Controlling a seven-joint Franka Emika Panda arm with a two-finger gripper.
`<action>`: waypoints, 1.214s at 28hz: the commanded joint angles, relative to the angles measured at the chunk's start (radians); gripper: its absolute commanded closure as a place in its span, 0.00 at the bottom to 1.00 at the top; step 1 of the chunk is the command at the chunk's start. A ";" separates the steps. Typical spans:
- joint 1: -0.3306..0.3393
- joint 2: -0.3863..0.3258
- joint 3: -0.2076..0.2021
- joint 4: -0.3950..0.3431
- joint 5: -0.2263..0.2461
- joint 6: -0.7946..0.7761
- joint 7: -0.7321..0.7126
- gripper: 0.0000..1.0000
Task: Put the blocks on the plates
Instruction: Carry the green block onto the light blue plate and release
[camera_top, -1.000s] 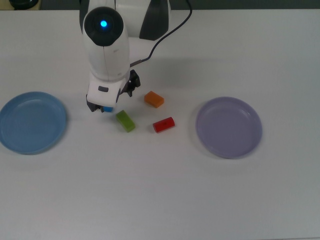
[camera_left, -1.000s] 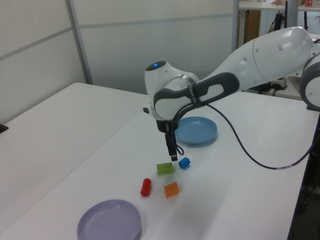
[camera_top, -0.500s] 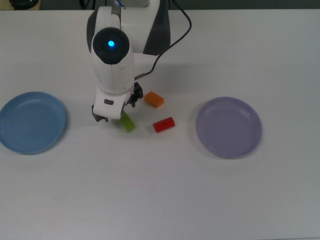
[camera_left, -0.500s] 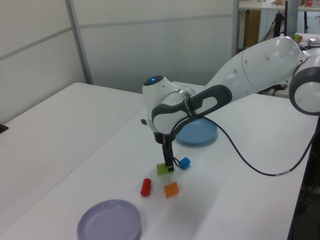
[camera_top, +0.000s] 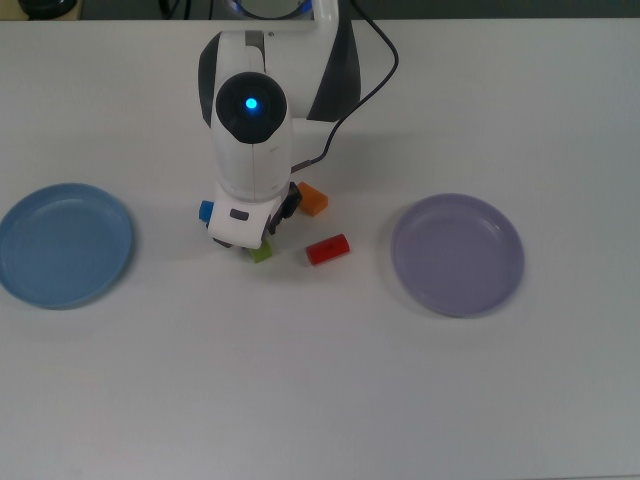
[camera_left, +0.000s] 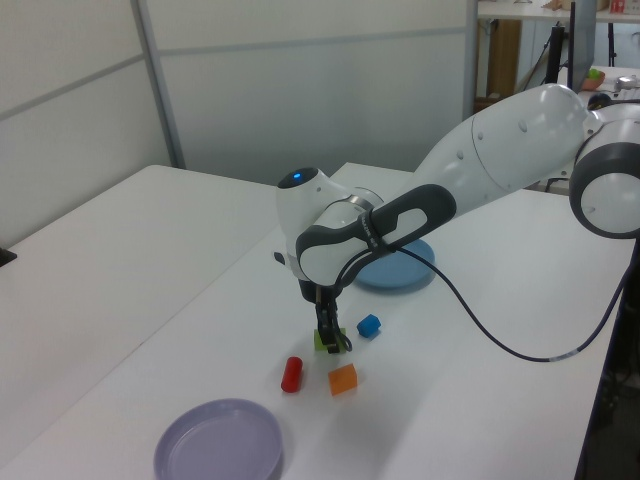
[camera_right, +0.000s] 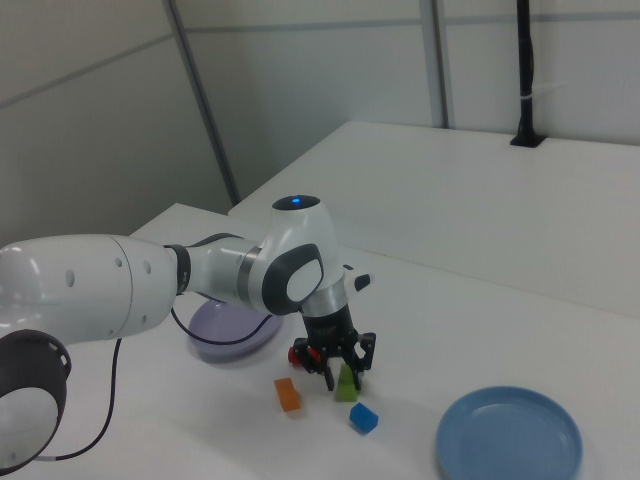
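Note:
My gripper (camera_right: 346, 374) is down at the table with its fingers open on either side of the green bar (camera_right: 347, 385). In the top view the hand covers most of the green bar (camera_top: 262, 252). The blue cube (camera_top: 206, 210) lies just off the hand on the top view's left. The orange bar (camera_top: 314, 199) and the red cylinder (camera_top: 327, 249) lie to the top view's right. The light blue plate (camera_top: 62, 245) is at the far left of the top view and the lavender plate (camera_top: 457, 254) at the right. Neither plate has anything on it.
The arm reaches in from the top view's upper edge, trailing a black cable (camera_top: 360, 80). The white table (camera_top: 320, 400) ends at a dark strip along the top view's upper edge.
The gripper has moved from beside the blue cube toward the top view's right and lowered around the green bar. The blue cube is now uncovered. No block has shifted.

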 joint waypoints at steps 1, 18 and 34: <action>-0.009 -0.007 -0.007 0.020 -0.003 0.014 0.027 1.00; -0.136 -0.068 -0.011 0.066 0.017 -0.013 0.019 1.00; -0.356 -0.024 -0.011 0.103 0.081 -0.004 0.025 1.00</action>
